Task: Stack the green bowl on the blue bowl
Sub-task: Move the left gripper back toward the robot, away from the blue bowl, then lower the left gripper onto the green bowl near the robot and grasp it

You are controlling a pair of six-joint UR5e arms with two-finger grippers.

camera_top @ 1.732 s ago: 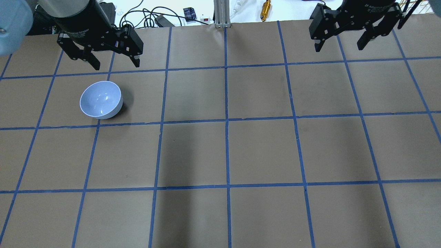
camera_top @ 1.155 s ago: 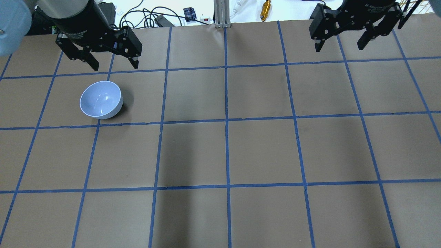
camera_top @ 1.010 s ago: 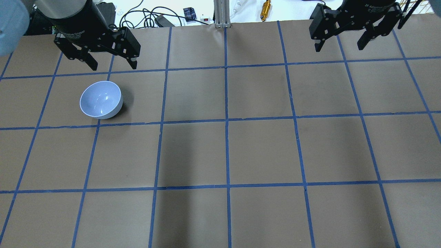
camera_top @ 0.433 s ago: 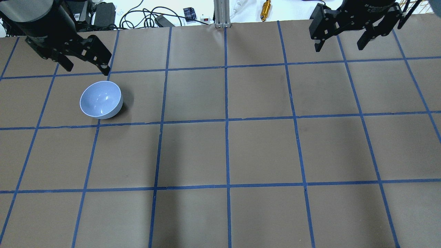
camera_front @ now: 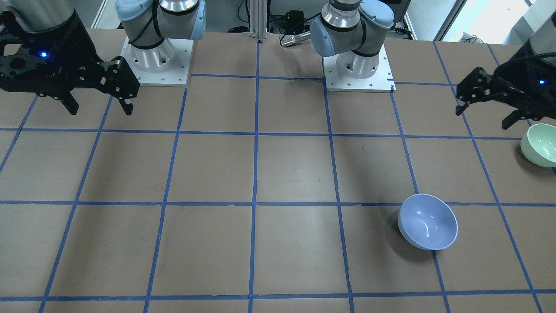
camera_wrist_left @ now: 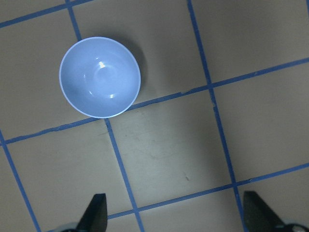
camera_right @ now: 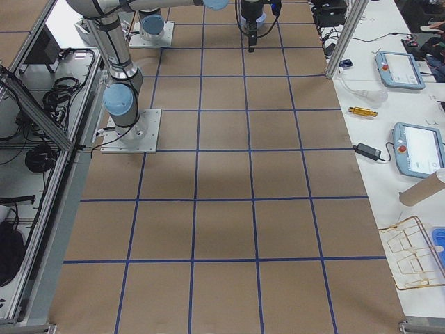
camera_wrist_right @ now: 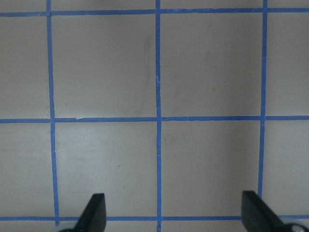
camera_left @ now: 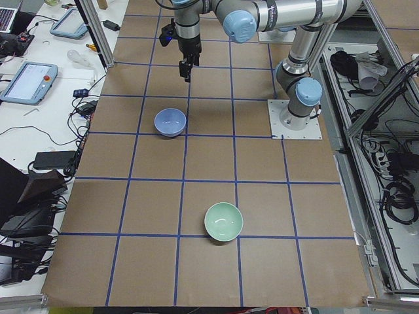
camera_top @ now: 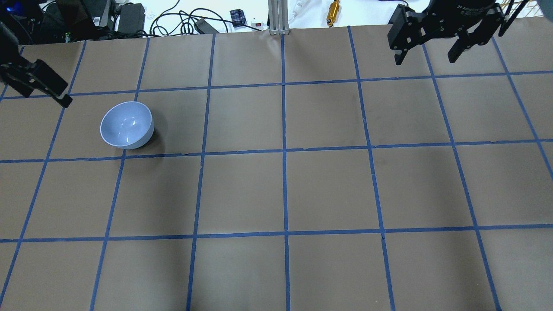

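The blue bowl (camera_front: 428, 227) stands upright on the brown gridded table; it also shows in the overhead view (camera_top: 127, 125), the exterior left view (camera_left: 170, 122) and the left wrist view (camera_wrist_left: 100, 77). The green bowl (camera_front: 541, 144) stands upright near the table's end on my left, also in the exterior left view (camera_left: 223, 221); the overhead view does not reach it. My left gripper (camera_front: 482, 119) is open and empty, raised high near the blue bowl. Both its fingers show in the overhead view. My right gripper (camera_front: 100, 111) hangs open and empty at the far right (camera_top: 425, 54).
The two arm bases (camera_front: 158, 61) (camera_front: 358, 65) stand on white plates at the robot's side. Cables and gear (camera_top: 181, 21) lie past the table's far edge. Tablets (camera_left: 26, 82) lie on the operators' side table, and a wire rack (camera_right: 417, 250) stands there.
My left gripper has moved toward the table's left end, nearly out of the overhead view. It stays open. The right arm and the blue bowl have not moved.
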